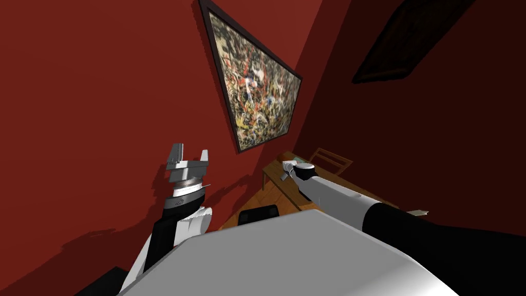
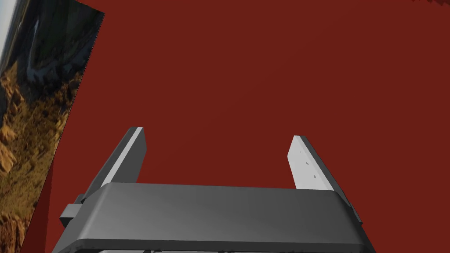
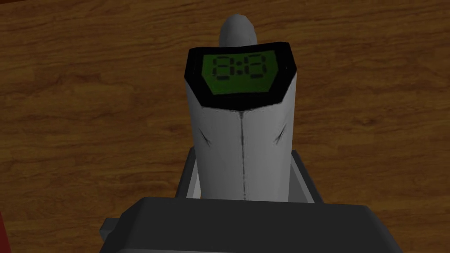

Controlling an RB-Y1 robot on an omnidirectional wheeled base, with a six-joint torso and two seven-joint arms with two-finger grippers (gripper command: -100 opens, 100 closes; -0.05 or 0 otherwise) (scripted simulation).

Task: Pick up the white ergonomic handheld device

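Right gripper clamped on white handheld device, fingers pressing its sides, green display on its end, over wooden table, just right of centre in head view. Left gripper wide, lower left, before red wall.

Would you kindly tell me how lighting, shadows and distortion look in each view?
Head view: the wide lens splays the painting, the right-hand wall is deeply shadowed, the left gripper casts a shadow on the red wall. Right wrist view: white device and wooden table evenly lit, no glare. Left wrist view: even light.
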